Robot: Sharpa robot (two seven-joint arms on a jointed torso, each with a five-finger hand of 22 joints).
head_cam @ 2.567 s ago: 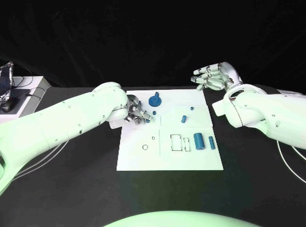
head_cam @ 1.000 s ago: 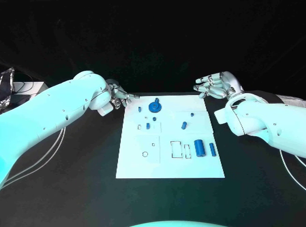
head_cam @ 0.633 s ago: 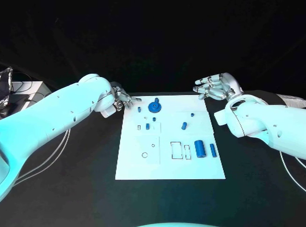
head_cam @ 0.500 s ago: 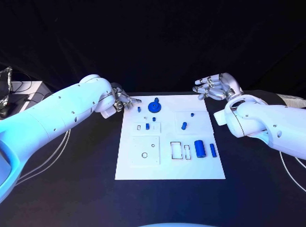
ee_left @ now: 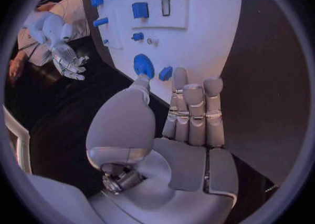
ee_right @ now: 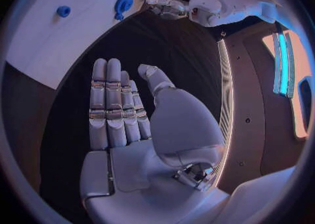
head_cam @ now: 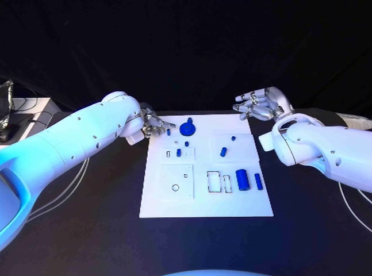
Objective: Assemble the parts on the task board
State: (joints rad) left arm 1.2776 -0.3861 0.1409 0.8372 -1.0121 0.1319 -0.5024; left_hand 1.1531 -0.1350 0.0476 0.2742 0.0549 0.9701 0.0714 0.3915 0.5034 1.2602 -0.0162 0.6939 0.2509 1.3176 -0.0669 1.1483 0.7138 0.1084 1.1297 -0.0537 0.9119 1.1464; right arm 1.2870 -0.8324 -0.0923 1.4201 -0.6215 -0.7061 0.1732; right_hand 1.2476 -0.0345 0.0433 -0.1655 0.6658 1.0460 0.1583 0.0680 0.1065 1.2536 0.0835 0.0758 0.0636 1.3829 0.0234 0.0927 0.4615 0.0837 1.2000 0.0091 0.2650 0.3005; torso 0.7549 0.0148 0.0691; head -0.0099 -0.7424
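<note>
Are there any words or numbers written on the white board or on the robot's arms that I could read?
None can be read.
The task board bears only thin outlined shapes and blue parts, no letters or numbers.
The left hand and right hand show no label or brand, and neither do the white arms.
</note>
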